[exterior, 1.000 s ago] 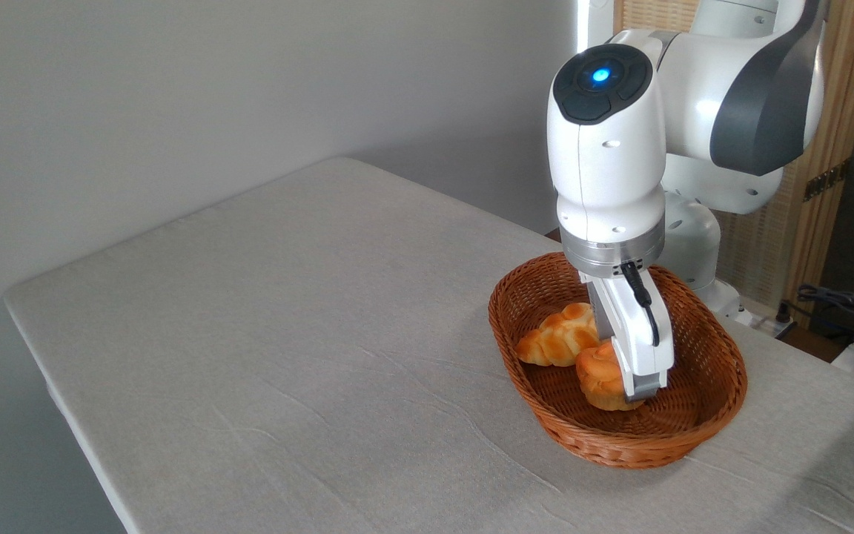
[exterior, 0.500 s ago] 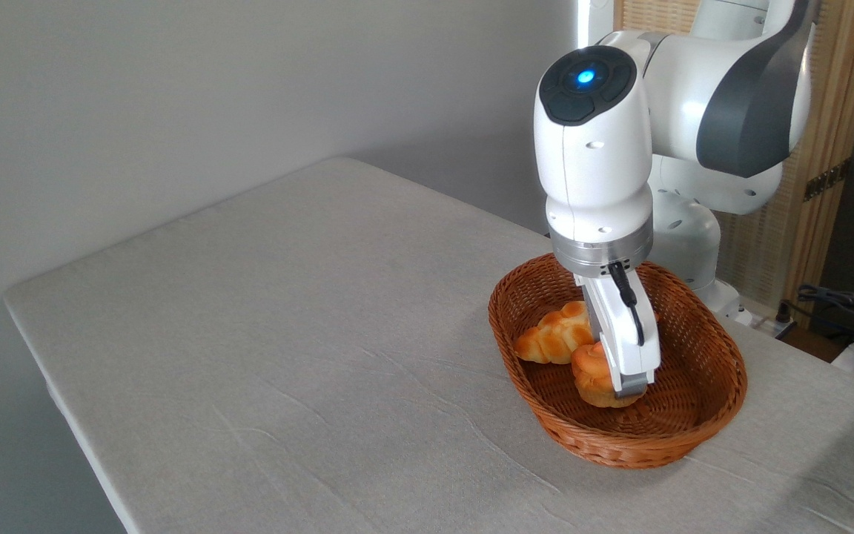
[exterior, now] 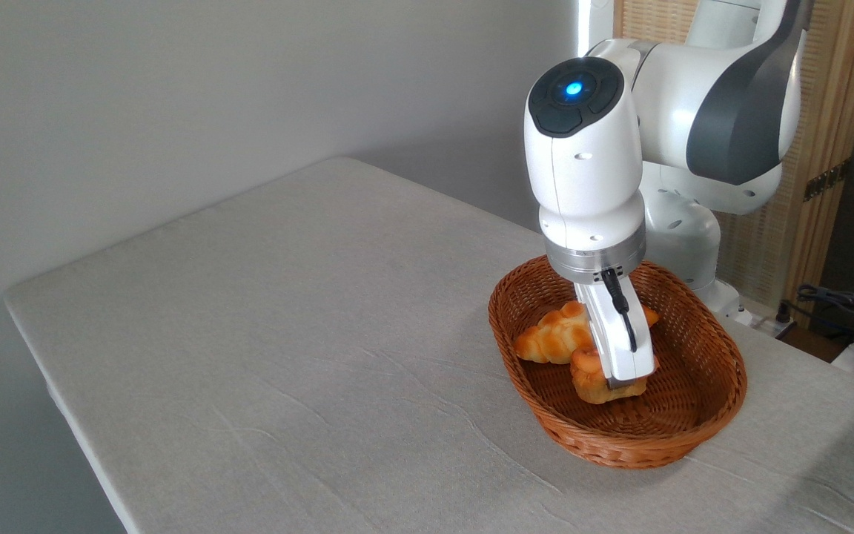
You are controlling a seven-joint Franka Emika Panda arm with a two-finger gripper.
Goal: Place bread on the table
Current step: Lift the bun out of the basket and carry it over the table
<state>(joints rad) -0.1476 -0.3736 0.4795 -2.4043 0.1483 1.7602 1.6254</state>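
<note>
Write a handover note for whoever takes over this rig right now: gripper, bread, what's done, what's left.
Gripper: down inside the basket, shut on the bun.
Bun: in the gripper's grasp, low over the basket floor; whether it is clear of the floor cannot be told. The loaf lies behind it in the basket, untouched.
Table: no bread on the cloth yet.
Done: the grasp.
Left: raise the bun clear of the rim, carry it over the open cloth to the left, set it down, release.
</note>
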